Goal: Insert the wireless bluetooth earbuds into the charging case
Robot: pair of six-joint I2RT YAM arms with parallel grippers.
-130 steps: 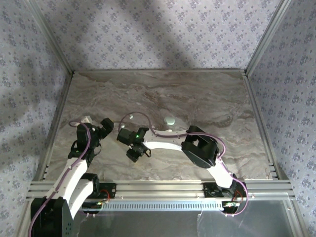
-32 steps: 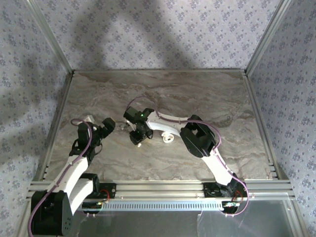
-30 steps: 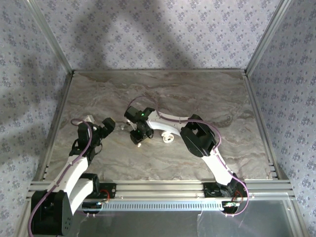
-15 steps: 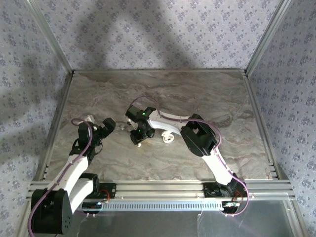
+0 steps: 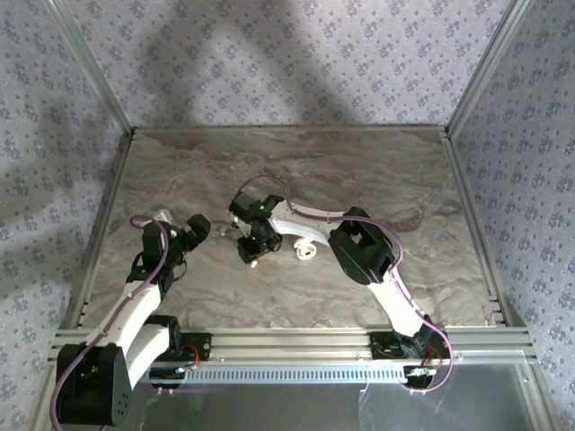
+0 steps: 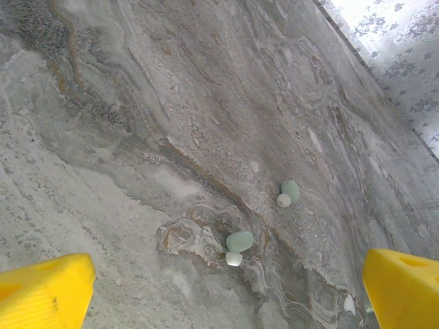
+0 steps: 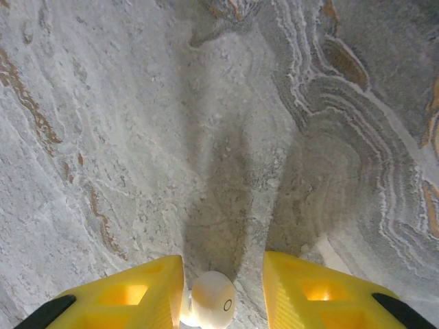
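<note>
One earbud (image 7: 212, 299) between R gripper (image 5: 252, 254) jaws, narrow but not shut, against 9 o'clock finger. Case (image 5: 307, 252) on table (image 5: 359, 171), 3 o'clock of R gripper in top view. L gripper (image 6: 223, 288): jaws wide apart.

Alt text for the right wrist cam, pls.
A small white earbud lies between the right claw's two yellow fingers, close against one and clear of the other. Behind it is the grey marbled table.
</note>
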